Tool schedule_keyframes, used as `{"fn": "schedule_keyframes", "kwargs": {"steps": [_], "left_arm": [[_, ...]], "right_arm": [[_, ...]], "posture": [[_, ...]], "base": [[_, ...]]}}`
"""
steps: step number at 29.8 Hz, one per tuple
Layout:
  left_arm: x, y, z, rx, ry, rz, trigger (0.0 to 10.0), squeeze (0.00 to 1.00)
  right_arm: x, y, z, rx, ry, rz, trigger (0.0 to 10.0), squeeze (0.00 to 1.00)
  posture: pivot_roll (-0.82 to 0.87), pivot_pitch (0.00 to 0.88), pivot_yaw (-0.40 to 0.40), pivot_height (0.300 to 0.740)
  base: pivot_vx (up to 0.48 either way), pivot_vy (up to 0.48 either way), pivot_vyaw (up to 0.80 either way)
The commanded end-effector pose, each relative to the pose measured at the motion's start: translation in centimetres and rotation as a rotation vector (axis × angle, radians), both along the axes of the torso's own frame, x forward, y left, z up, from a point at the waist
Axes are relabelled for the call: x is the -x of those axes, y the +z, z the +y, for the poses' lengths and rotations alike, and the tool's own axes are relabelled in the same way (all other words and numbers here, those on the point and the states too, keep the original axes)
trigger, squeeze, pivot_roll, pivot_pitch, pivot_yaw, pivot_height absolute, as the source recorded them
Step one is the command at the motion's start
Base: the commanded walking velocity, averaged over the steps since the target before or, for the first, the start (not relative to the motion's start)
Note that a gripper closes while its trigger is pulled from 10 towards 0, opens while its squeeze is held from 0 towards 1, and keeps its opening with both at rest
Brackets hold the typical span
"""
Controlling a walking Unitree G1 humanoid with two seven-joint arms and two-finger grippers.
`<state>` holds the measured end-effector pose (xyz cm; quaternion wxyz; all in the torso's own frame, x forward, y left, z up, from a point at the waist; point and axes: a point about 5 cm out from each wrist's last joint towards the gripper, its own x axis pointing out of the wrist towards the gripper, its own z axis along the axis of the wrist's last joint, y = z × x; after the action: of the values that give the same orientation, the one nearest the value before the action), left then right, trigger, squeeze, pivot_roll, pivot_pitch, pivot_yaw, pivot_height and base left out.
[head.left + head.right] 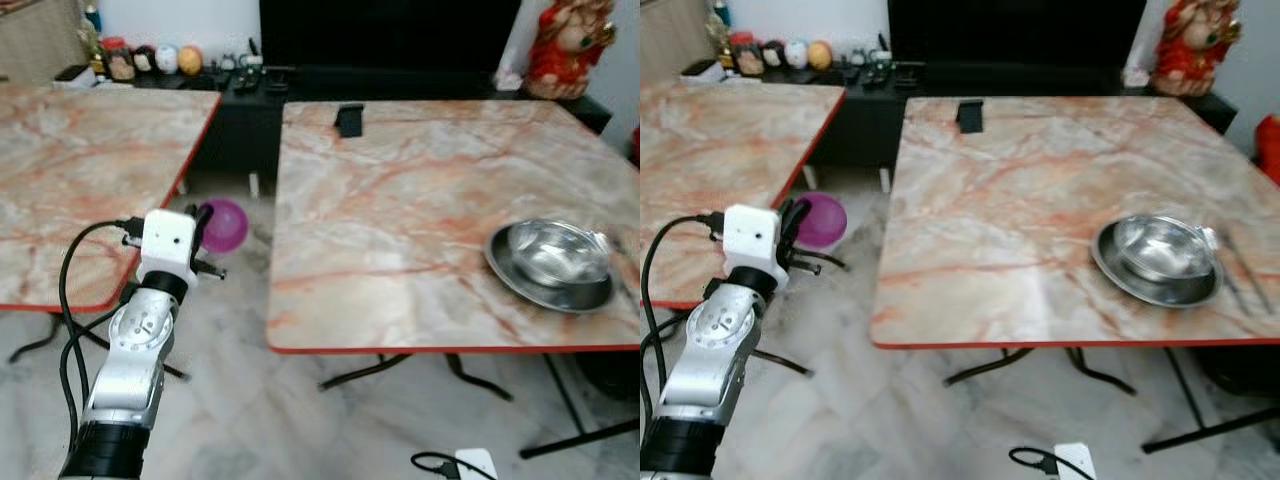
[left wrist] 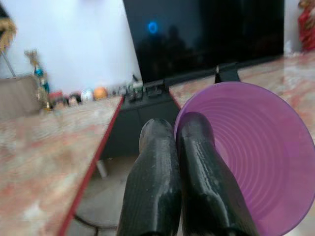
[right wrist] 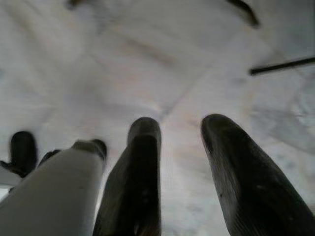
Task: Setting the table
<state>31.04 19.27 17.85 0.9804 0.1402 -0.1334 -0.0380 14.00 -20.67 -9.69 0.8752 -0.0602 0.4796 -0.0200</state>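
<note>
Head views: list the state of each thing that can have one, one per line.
Purple bowl: held on its rim by the left gripper, off the table, in the gap between the tables.
Steel bowl: upright on the steel plate, looks empty.
Right gripper: open, over the floor, holding nothing.
Phone: propped up near the table's far edge.

I see a purple plastic bowl [image 2: 256, 157] tipped on its side, rim pinched in my left gripper [image 2: 179, 135], over the gap between tables. A steel bowl [image 1: 556, 255] sits in a steel plate [image 1: 520, 282] on the right table [image 1: 400, 200].
</note>
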Motion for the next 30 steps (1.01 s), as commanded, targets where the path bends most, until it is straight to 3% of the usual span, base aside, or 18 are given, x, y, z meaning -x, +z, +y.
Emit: {"fn": "schedule_keyframes", "kwargs": {"steps": [1, 7, 23, 30], "left_arm": [[0.0, 0.4, 0.2, -0.014, -0.004, -0.013, 10.0, 0.00], [0.3, 0.1, 0.4, -0.049, -0.020, -0.005, 10.0, 0.00], [0.1, -0.1, 0.7, -0.043, 0.003, -0.001, 10.0, 0.00], [-0.1, -0.3, 1.3, 0.025, 0.023, 0.030, 10.0, 0.00]], "right_arm": [[-0.1, 0.0, 0.1, -0.007, -0.014, -0.004, 10.0, 0.00], [0.1, 0.0, 0.2, -0.014, -0.022, -0.003, 10.0, 0.00], [-0.2, 0.1, -0.1, -0.015, -0.016, -0.007, 10.0, 0.00], [-0.4, 0.2, -0.1, -0.019, -0.010, -0.011, 10.0, 0.00]], "posture": [[0.10, 0.000, -0.051, 0.715], [0.10, 0.000, -0.046, 0.715], [0.10, 0.000, -0.059, 0.715], [0.10, 0.000, -0.062, 0.715]], "base": [[0.000, -0.382, 0.00], [0.000, -0.381, 0.00], [0.000, -0.345, 0.00], [0.000, -0.038, 0.00]]}}
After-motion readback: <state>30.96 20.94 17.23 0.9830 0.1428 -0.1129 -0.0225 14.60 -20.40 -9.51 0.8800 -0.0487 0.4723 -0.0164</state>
